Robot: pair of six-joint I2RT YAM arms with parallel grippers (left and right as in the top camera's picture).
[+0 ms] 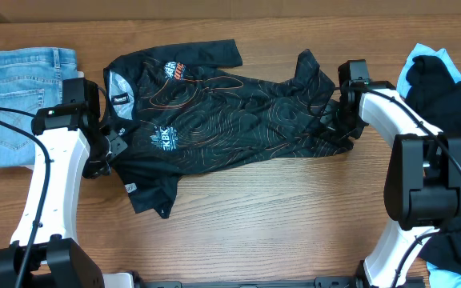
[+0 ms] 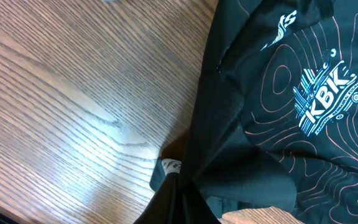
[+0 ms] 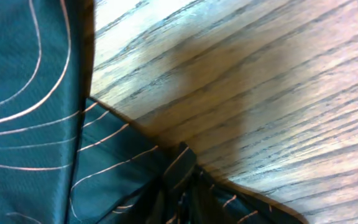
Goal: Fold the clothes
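Note:
The black jersey (image 1: 222,112) with thin orange contour lines and white lettering lies crumpled across the middle of the table, collar end to the left. My left gripper (image 1: 112,148) is at its left side. In the left wrist view the black cloth (image 2: 291,74) bunches into a pinch at the jaws (image 2: 178,202), so they are shut on it. My right gripper (image 1: 345,104) is at the jersey's right edge. In the right wrist view the patterned cloth (image 3: 30,93) gathers into folds at the jaws (image 3: 182,199), which are part open. The fingers themselves are hidden by cloth.
Folded light-blue denim jeans (image 1: 18,104) lie at the far left. A pile of plain black and light-blue garments (image 1: 446,88) lies at the far right, beside the right arm. Bare wooden table (image 1: 278,216) runs along the front.

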